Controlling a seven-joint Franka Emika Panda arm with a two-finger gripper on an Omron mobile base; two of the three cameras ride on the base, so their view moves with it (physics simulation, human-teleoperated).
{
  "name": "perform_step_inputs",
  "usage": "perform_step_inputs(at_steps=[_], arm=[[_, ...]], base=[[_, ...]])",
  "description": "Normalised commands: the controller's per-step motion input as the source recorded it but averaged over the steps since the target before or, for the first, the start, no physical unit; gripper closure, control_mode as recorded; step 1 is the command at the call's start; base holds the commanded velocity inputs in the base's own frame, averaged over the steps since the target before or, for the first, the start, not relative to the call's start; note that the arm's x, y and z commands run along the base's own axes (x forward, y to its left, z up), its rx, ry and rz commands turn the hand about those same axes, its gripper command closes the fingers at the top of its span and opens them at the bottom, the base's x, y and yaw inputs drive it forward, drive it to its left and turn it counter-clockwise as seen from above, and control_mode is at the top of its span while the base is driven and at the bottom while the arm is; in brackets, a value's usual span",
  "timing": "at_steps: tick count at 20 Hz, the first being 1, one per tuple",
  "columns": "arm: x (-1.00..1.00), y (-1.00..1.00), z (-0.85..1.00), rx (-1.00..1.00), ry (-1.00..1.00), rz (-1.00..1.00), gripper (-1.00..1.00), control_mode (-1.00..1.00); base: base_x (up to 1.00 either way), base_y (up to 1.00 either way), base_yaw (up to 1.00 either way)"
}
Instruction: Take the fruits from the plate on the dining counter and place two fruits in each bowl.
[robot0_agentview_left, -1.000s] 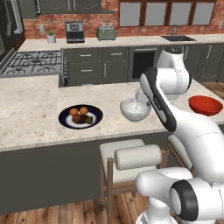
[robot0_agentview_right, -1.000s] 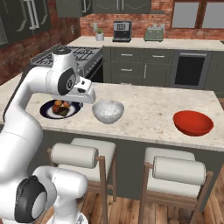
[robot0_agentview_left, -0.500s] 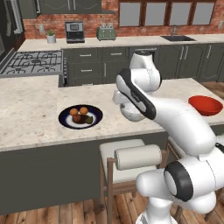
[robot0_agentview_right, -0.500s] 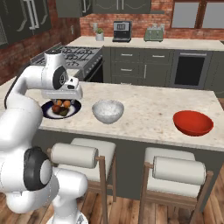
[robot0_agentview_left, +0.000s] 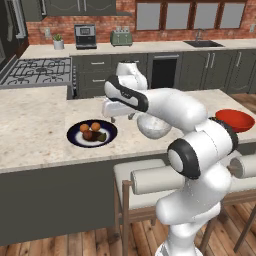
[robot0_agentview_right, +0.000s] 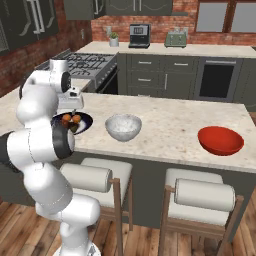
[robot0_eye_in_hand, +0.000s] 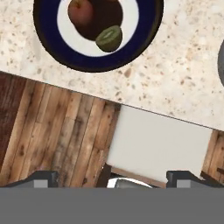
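The two-finger gripper (robot0_agentview_left: 114, 119) is hanging with jaws spread and empty beside the round dark navy plate (robot0_agentview_left: 75, 141) holding four small fruits (robot0_agentview_left: 92, 132) on the beige speckled dining counter (robot0_agentview_left: 35, 135). Descending off-centre risks nudging a round fruit, sending it rolling.

The dark navy plate (robot0_agentview_left: 75, 140) lies flat on the beige speckled dining counter (robot0_agentview_left: 30, 135) near its front edge, holding two orange fruits (robot0_agentview_left: 83, 128), a red-brown fruit (robot0_eye_in_hand: 80, 12) and a dull green fruit (robot0_eye_in_hand: 109, 38). The mottled grey-white bowl (robot0_agentview_right: 123, 127) and the glossy red bowl (robot0_agentview_right: 220, 140) stand upright, well apart.
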Motion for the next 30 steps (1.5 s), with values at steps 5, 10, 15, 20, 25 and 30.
perform_step_inputs(at_steps=[5,10,15,20,25,30], arm=[[0.45,0.29,-0.53,-0.01,0.06,0.00,-1.00,-1.00],[0.42,0.15,-0.60,0.00,0.01,0.00,-1.00,-1.00],[0.48,0.11,-0.41,0.00,0.00,0.00,-1.00,-1.00],[0.53,0.20,-0.50,-0.01,0.01,0.00,-1.00,-1.00],[0.53,0.23,-0.53,-0.01,-0.04,0.00,-1.00,-1.00],[0.48,0.07,-0.50,0.00,-0.08,0.00,-1.00,-1.00]], base=[[0.00,0.00,0.00],[0.00,0.00,0.00],[0.00,0.00,0.00],[0.00,0.00,0.00],[0.00,0.00,0.00],[0.00,0.00,0.00]])
